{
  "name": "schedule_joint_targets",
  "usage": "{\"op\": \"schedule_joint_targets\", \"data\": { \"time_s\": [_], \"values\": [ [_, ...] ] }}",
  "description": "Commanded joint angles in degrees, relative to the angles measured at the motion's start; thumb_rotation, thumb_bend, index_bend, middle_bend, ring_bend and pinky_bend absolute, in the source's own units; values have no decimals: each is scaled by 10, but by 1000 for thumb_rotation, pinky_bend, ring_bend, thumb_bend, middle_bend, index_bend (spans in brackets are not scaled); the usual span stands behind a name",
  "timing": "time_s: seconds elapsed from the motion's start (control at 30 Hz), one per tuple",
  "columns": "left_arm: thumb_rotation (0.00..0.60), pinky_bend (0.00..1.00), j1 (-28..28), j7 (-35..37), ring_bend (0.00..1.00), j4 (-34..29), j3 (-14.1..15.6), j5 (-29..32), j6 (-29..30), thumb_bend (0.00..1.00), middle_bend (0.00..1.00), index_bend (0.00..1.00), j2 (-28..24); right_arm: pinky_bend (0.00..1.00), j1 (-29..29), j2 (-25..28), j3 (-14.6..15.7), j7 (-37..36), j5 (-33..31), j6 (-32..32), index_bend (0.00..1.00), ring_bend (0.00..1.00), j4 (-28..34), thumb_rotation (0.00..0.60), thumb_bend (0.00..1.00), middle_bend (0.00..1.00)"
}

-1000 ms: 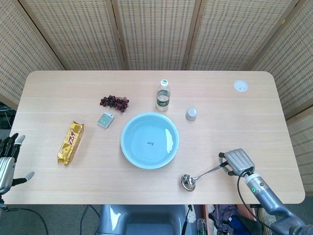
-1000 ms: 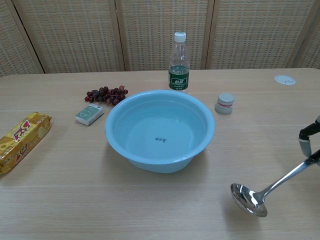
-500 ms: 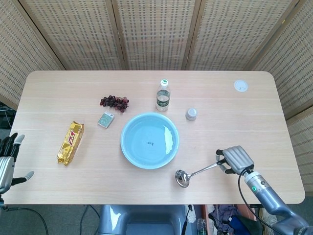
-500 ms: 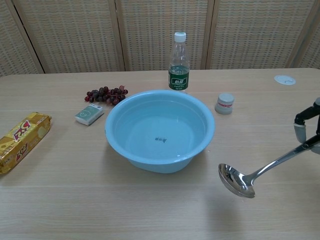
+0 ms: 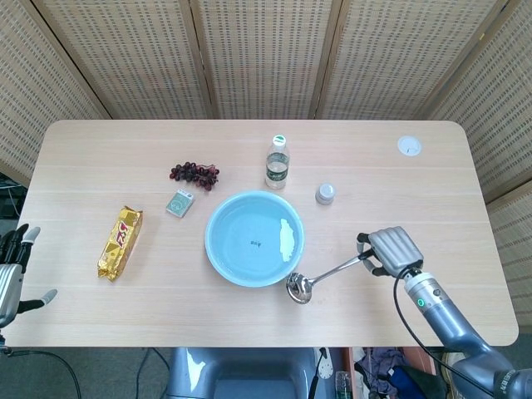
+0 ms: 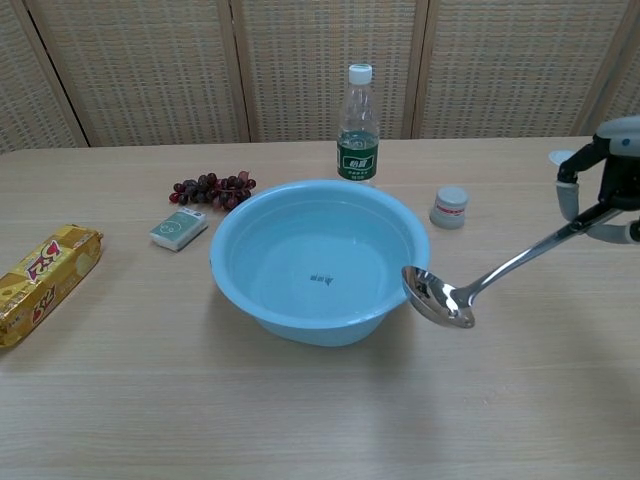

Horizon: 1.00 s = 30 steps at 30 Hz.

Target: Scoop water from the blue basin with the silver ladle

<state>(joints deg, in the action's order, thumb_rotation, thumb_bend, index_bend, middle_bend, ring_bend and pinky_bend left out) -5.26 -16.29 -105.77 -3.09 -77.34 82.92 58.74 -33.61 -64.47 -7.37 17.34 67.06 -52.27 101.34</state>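
Note:
The blue basin [image 5: 223, 248] [image 6: 237, 285] stands mid-table with clear water in it. My right hand [image 5: 389, 249] [image 6: 603, 190] grips the handle end of the silver ladle [image 5: 324, 275] [image 6: 497, 272], lifted off the table. The ladle's bowl [image 5: 298, 288] [image 6: 436, 297] hangs just outside the basin's right front rim, slightly above the tabletop. My left hand [image 5: 12, 273] is at the far left edge, over the table, fingers apart and holding nothing; the chest view does not show it.
Behind the basin stand a water bottle [image 5: 278, 162] [image 6: 358, 127] and a small white-capped jar [image 5: 325, 194] [image 6: 450, 207]. Grapes [image 5: 194, 173] [image 6: 211, 188], a small green box [image 5: 179, 203] [image 6: 179, 228] and a gold snack pack [image 5: 121, 242] [image 6: 37, 278] lie to the left. A white disc [image 5: 409, 145] lies back right.
My right hand has raised the ladle and carried it left and toward the basin; its bowl went from the table's front edge to the basin's right rim. The left hand barely moved.

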Motion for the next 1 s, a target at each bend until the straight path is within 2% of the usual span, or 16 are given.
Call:
{"op": "schedule_joint_targets", "data": {
  "time_s": [0.03, 0.1, 0.27, 0.4, 0.53, 0.73, 1.0],
  "values": [
    [600, 0, 0, 2, 0, 0, 0, 2, -1, 0, 0, 0, -1, 1000, -31, 4, -24, 58, -61, 2, 760, 927, 21, 600, 830, 934],
    [600, 0, -4, 2, 0, 1, -3, 5, -5, 0, 0, 0, -1, 1000, -56, 1, -43, 94, -106, 0, 766, 931, 27, 600, 836, 939],
    [600, 0, -11, -6, 0, 3, -4, 9, -15, 0, 0, 0, 2, 1000, -110, -16, -60, 183, -214, -23, 768, 932, 42, 600, 840, 940],
    [600, 0, -17, -12, 0, 5, -5, 18, -25, 0, 0, 0, 5, 1000, -159, -64, -71, 270, -293, -88, 768, 933, 34, 600, 840, 940],
    [600, 0, -22, -14, 0, 8, -8, 30, -35, 0, 0, 0, 7, 1000, -200, -115, -78, 337, -341, -139, 768, 933, 14, 600, 840, 940],
    [600, 0, -29, -14, 0, 13, -12, 45, -45, 0, 0, 0, 9, 1000, -240, -181, -72, 398, -357, -180, 768, 933, -33, 600, 840, 940],
    [600, 0, -42, -14, 0, 22, -19, 71, -66, 0, 0, 0, 11, 1000, -270, -268, -53, 442, -330, -209, 768, 934, -124, 600, 840, 945]
  ]
}}
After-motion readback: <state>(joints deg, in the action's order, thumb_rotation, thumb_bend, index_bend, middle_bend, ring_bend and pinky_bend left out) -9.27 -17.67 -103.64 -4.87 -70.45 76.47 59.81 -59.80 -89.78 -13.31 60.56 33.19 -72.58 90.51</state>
